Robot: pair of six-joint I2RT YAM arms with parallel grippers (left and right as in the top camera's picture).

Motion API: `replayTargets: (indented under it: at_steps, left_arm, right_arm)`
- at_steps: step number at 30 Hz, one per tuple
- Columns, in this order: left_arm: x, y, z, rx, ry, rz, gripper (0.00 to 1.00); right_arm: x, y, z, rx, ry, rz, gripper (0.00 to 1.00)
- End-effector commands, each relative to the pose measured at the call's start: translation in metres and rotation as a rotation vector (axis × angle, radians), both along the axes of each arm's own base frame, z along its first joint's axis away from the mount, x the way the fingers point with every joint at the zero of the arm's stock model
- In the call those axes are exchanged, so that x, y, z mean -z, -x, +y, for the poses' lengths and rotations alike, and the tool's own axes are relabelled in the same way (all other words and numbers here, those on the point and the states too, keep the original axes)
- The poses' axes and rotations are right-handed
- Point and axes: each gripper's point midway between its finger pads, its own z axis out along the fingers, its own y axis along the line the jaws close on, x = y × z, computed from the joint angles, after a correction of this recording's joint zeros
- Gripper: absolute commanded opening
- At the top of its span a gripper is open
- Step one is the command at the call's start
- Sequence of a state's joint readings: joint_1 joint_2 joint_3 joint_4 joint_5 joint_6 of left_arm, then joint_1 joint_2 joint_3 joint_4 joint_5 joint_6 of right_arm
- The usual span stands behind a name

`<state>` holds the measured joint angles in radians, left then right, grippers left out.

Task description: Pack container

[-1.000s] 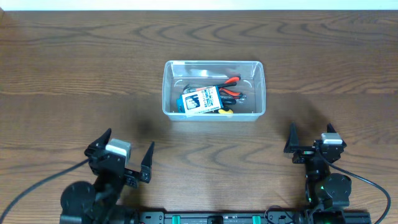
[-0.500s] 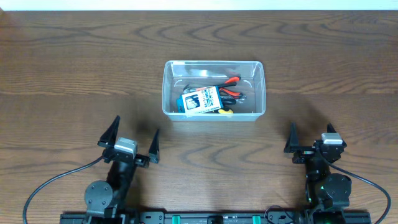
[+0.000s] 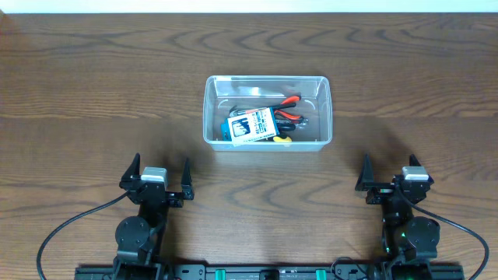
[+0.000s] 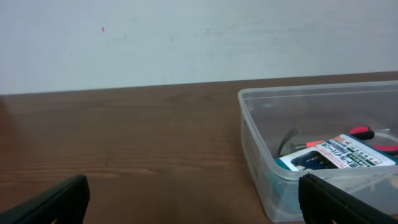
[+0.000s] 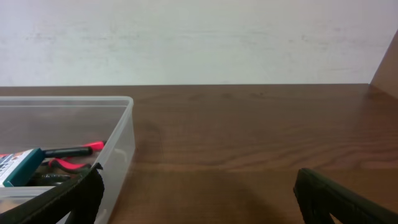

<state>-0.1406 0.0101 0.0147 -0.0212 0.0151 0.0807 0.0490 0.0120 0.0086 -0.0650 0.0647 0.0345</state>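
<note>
Container (image 3: 212,109) centred on tabletop (image 3: 78,93), long axis left-right. Left jaws and right jaws both spread, empty, at near edge; container lies ahead between them, neither arm clearly nearer.

We see the container (image 3: 268,145), a clear rectangular plastic tub with rounded corners and a rim, standing upright and open-topped on the wooden table (image 3: 93,93), holding a blue-and-white packet (image 3: 253,126) and red-handled tools (image 3: 289,109).
</note>
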Motion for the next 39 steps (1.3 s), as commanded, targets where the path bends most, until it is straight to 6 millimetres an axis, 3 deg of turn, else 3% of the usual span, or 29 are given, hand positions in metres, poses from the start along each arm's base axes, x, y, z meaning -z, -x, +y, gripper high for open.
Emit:
replayTargets:
  at_steps: [1, 11, 39]
  left_arm:
    - [0.016, 0.001, 0.003, -0.022, 0.02, 0.057, 0.98]
    - [0.012, 0.006, -0.027, 0.168, -0.066, 0.028, 0.98]
    - [0.01, 0.007, -0.029, 0.201, -0.053, 0.017, 0.98]
  right_arm:
    - [0.0, 0.0, -0.003, 0.019, -0.013, -0.003, 0.99]
    - [0.0, 0.0, -0.003, 0.019, -0.013, -0.003, 0.99]
    - [0.0, 0.0, -0.003, 0.019, -0.013, -0.003, 0.99]
